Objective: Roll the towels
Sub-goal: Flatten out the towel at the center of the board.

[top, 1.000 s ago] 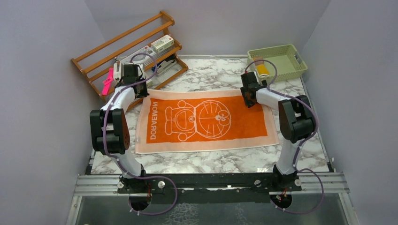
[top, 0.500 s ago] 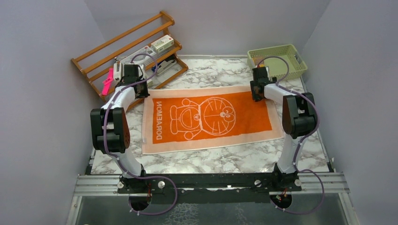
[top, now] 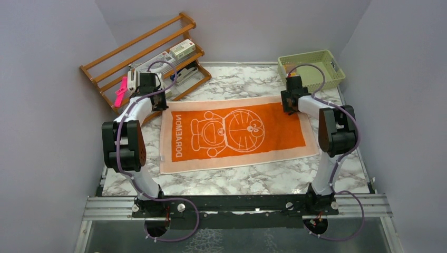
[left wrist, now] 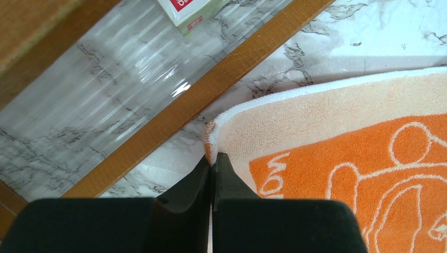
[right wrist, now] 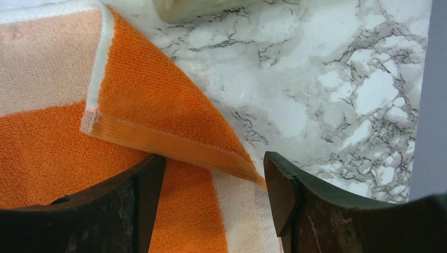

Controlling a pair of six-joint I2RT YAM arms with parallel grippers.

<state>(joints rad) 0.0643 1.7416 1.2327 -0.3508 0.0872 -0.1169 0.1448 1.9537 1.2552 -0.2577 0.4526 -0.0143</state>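
Observation:
The orange and pale peach towel (top: 234,134) lies spread flat on the marble table, its cartoon print facing up. My left gripper (top: 159,105) is at its far left corner. In the left wrist view that gripper (left wrist: 212,161) is shut, pinching the peach corner of the towel (left wrist: 327,132). My right gripper (top: 289,107) hangs over the far right corner. Its jaws (right wrist: 213,179) stand open, one on each side of the towel's corner (right wrist: 158,110), which is folded over so its plain orange underside shows. Neither right finger visibly presses the cloth.
A wooden rack (top: 147,52) holding small boxes stands at the far left, its lower rail (left wrist: 211,89) just beyond the left gripper. A pale green basket (top: 312,67) sits at the far right behind the right gripper. Grey walls close in on three sides.
The right gripper moved right and farther back, and the towel's right end shifted with it, so the towel lies more slanted. Its jaws now stand a little narrower. The left gripper stayed put.

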